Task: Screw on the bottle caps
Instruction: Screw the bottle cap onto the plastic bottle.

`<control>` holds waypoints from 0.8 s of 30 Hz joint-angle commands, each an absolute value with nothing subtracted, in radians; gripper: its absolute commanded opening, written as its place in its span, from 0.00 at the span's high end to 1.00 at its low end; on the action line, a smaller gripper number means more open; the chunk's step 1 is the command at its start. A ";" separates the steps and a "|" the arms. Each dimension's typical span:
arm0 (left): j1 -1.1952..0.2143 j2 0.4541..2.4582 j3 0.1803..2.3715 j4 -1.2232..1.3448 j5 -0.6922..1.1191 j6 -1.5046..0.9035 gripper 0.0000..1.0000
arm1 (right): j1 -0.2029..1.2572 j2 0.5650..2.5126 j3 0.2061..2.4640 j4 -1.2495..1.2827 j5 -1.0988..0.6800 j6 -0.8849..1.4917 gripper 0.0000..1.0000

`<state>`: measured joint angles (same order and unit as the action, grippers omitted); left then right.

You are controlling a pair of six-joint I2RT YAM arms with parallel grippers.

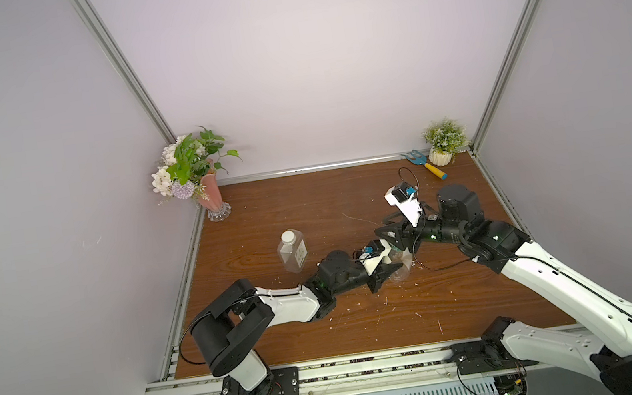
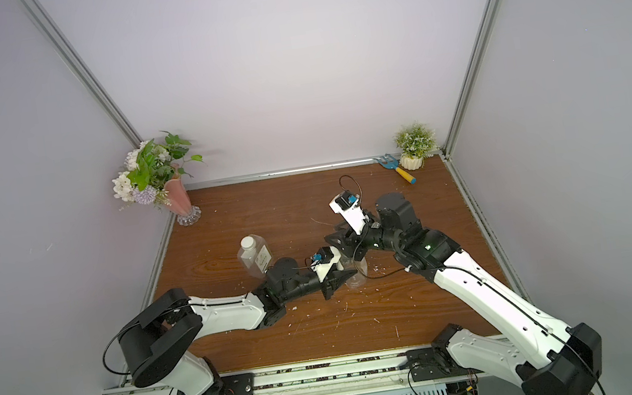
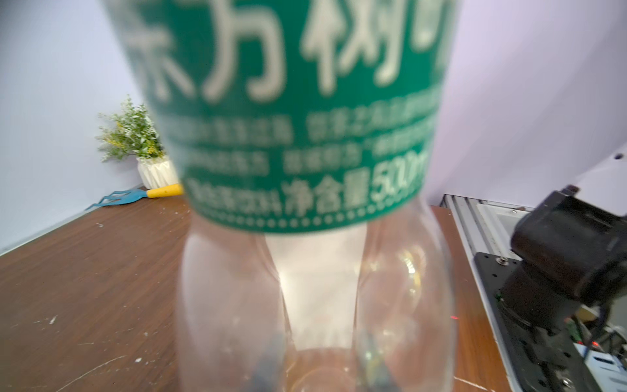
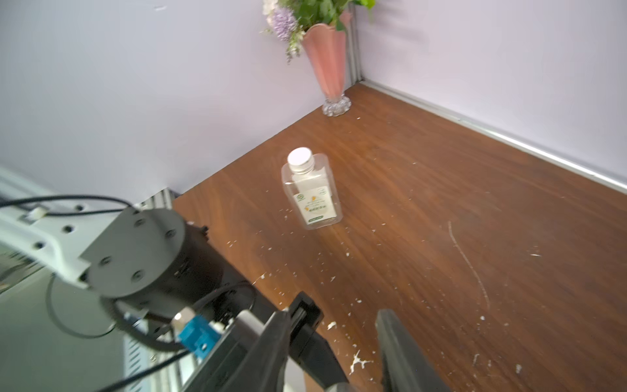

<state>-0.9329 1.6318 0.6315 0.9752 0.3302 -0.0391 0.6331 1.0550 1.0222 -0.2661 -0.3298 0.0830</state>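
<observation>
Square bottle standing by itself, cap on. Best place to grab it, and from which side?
Grip the square bottle mid-body, below the shoulder, closing across two opposite flat faces; flat walls should resist twisting. It stands upright with the cap on top, so come in level, not from above, probably from its left, where the table is bare.

the left arm (image 1: 288,307) and the right arm (image 1: 570,288) look alike: long links in smooth white plastic shells, chunky matte black joint housings (image 1: 220,338), and thin black cables (image 1: 437,266) running alongside. a tiny green light (image 1: 495,237) glows on the right arm, a bright blue connector (image 4: 198,334) sits at the left wrist, and a dark grey round flange (image 4: 135,249) there carries a ring of small screws (image 4: 137,275). the right gripper (image 4: 333,313) has matte black wedge-shaped fingers (image 4: 393,342), and each arm has a flat black base plate (image 1: 261,386).
</observation>
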 commanded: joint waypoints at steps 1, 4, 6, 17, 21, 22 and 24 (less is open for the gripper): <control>-0.932 1.658 0.669 0.968 0.100 -0.048 0.99 | 0.745 1.069 1.027 -0.259 -0.001 0.206 1.00; -0.943 1.673 0.684 0.968 0.022 -0.051 0.99 | 0.825 1.112 1.034 -0.251 0.155 0.265 1.00; -0.948 1.677 0.689 0.969 -0.023 -0.053 0.99 | 0.859 1.126 1.029 -0.237 0.249 0.318 1.00; -0.951 1.677 0.681 0.967 -0.064 -0.036 0.99 | 0.908 1.178 1.046 -0.218 0.298 0.362 0.79; -0.949 1.673 0.665 0.968 -0.045 -0.028 0.99 | 0.889 1.152 1.071 -0.242 0.240 0.295 0.46; -0.950 1.672 0.661 0.968 -0.048 -0.029 0.99 | 0.877 1.146 1.076 -0.248 0.229 0.286 0.39; -0.949 1.675 0.657 0.968 -0.047 -0.030 0.99 | 0.838 1.125 1.081 -0.248 0.133 0.254 0.31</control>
